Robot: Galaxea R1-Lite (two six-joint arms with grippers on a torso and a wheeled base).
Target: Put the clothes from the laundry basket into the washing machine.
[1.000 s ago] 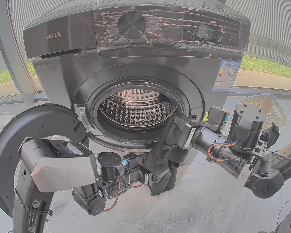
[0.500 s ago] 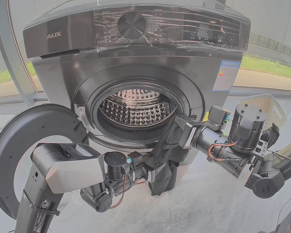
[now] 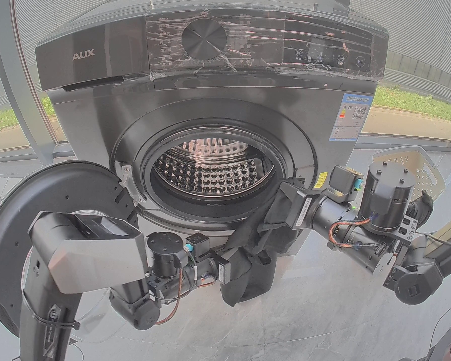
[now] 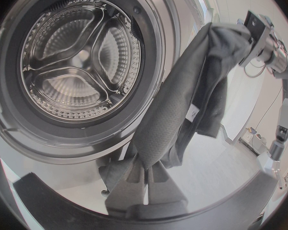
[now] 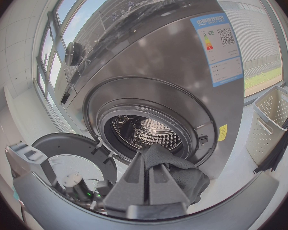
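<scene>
A dark grey garment (image 3: 255,246) hangs stretched between both grippers, just below and right of the washing machine's open drum (image 3: 210,171). My left gripper (image 3: 224,273) is shut on its lower end, in front of the machine's base; the left wrist view shows its fingers (image 4: 136,179) pinching the cloth (image 4: 176,112). At the drum opening's lower right rim, my right gripper (image 3: 288,204) is shut on the upper end (image 5: 179,173). The white laundry basket (image 3: 416,166) stands to the right of the machine, with another dark cloth (image 5: 281,144) draped over its rim.
The machine's round door (image 3: 50,201) is swung open to the left, beside my left arm. The drum (image 4: 80,61) holds nothing visible. Pale floor (image 3: 310,317) lies open in front of the machine.
My left gripper has shifted a little to the left with the garment's lower end. The right gripper has moved slightly right and down, and the cloth now hangs more spread out.
</scene>
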